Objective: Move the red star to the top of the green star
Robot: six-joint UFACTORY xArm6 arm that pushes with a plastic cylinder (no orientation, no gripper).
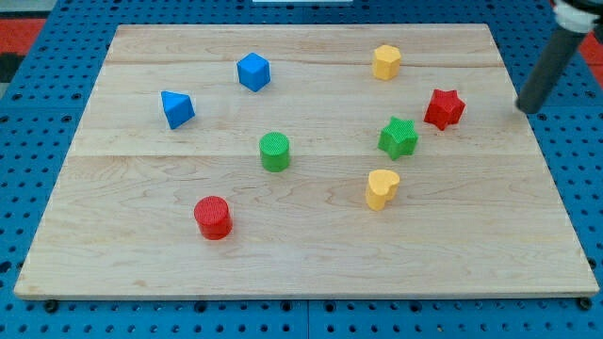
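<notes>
The red star (444,108) lies on the wooden board (301,245) at the view's right, just up and to the right of the green star (399,137), with a small gap between them. My tip (528,109) is at the board's right edge, to the right of the red star and level with it, not touching any block.
A yellow heart (382,188) lies below the green star. A yellow block (385,62) sits near the top. A green cylinder (274,152) is at the centre, a red cylinder (213,217) at lower left, and two blue blocks (253,72) (176,108) at upper left.
</notes>
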